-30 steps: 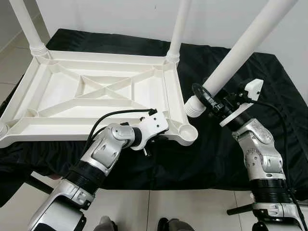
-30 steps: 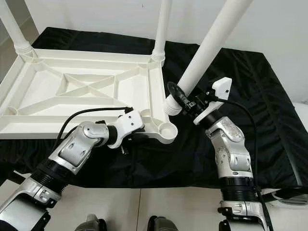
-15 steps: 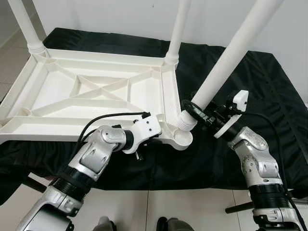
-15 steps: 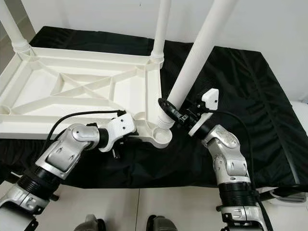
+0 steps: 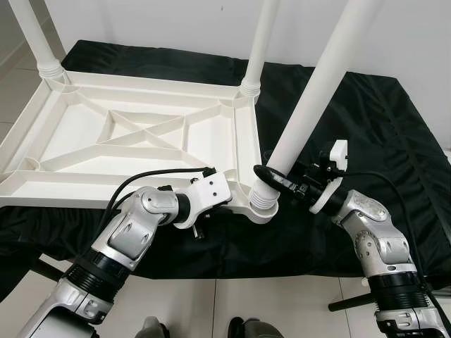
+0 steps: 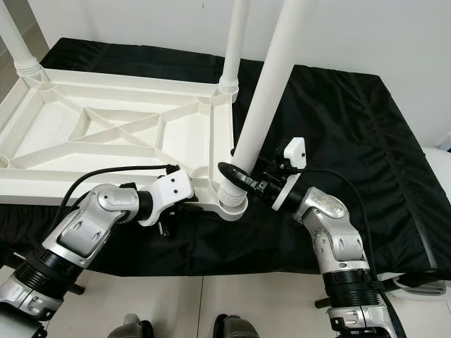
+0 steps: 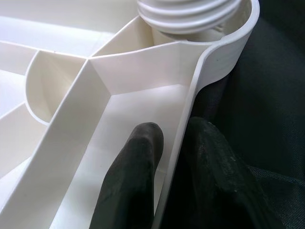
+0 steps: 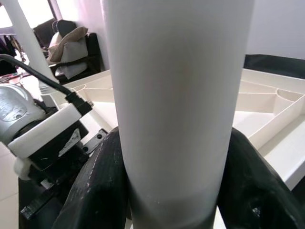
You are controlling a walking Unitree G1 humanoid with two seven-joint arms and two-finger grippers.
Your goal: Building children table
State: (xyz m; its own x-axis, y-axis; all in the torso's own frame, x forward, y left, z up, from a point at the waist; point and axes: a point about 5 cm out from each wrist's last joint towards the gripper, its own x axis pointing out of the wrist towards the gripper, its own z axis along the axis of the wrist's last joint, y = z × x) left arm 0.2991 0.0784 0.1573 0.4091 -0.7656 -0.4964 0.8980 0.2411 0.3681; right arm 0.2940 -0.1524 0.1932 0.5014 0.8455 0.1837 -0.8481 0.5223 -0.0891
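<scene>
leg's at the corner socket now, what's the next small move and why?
Probably twist the leg about its axis to start the thread. Its ribbed end sits in the corner socket of the upturned tabletop, nearly upright, ribs still showing above the rim. The right gripper clamps it low; the left gripper pinches the rim wall beside the socket, bracing it.

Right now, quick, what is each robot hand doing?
Left gripper: shut on the table top's rim, one finger each side.
Right gripper: shut on the white table leg at the corner socket.
</scene>
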